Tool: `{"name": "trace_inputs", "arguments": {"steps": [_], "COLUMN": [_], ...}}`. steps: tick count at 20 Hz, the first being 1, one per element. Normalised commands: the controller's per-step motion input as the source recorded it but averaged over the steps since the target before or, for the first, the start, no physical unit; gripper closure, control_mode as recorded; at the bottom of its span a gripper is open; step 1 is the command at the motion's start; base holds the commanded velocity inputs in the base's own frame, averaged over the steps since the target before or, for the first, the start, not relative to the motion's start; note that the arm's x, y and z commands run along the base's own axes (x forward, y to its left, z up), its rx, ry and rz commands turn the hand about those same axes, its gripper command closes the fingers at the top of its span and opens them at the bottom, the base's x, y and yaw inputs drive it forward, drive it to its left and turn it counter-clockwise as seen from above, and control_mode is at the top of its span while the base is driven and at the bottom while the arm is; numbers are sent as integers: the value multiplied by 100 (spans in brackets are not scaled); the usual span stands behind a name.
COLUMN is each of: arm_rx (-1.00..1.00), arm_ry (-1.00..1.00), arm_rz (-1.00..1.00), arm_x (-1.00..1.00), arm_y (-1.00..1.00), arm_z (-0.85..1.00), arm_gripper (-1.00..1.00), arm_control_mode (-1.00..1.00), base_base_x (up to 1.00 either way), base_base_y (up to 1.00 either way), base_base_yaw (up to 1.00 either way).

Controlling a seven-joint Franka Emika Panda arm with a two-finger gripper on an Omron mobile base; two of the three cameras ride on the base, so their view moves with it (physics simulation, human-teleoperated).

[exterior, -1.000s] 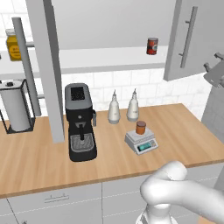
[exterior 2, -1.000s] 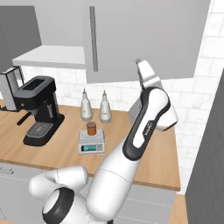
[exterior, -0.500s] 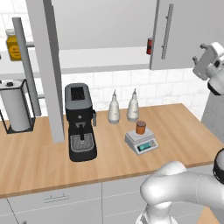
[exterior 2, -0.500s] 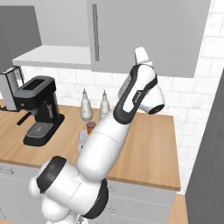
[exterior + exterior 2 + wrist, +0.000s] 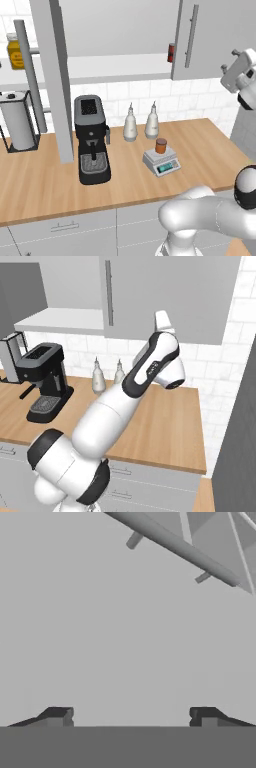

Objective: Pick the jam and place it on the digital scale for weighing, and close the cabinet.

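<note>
The jam, a small orange-brown jar with a dark lid, stands upright on the digital scale on the wooden counter. The cabinet's right door is swung almost flat against the cupboard, its bar handle facing out. The left door stands open, edge-on to the camera. My gripper is high at the right, against the right door's face. In the hand view the door face is close up, and my gripper is open with nothing between its fingertips.
A red can peeks from behind the right door's edge. A yellow jar sits on the left shelf. A black coffee machine, two white bottles and a paper towel roll stand on the counter.
The right cabinet door has swung from partly open to nearly shut, now hiding most of the red can. My hand has moved left with it. Jam and scale are unmoved.
</note>
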Motion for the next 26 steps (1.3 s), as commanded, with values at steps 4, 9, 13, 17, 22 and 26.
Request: {"name": "trace_inputs", "arguments": {"steps": [4, 9, 13, 17, 22, 26], "arm_rx": [0, -5, -1, 0, 0, 0], "arm_ry": [0, -7, -16, -11, -1, -17], "arm_rz": [-1, 0, -2, -4, -2, 0], "arm_x": [-62, -97, -86, -79, -52, -13], "arm_y": [37, 87, 96, 100, 100, 100], "arm_z": [34, 17, 48, 51, 41, -15], "arm_gripper": [-100, -100, -100, -100, -100, -100], "arm_control_mode": [-100, -100, -100, -100, -100, -100], "base_base_x": [0, 0, 0, 0, 0, 0], "base_base_y": [0, 0, 0, 0, 0, 0], "base_base_yaw": [0, 0, 0, 0, 0, 0]}}
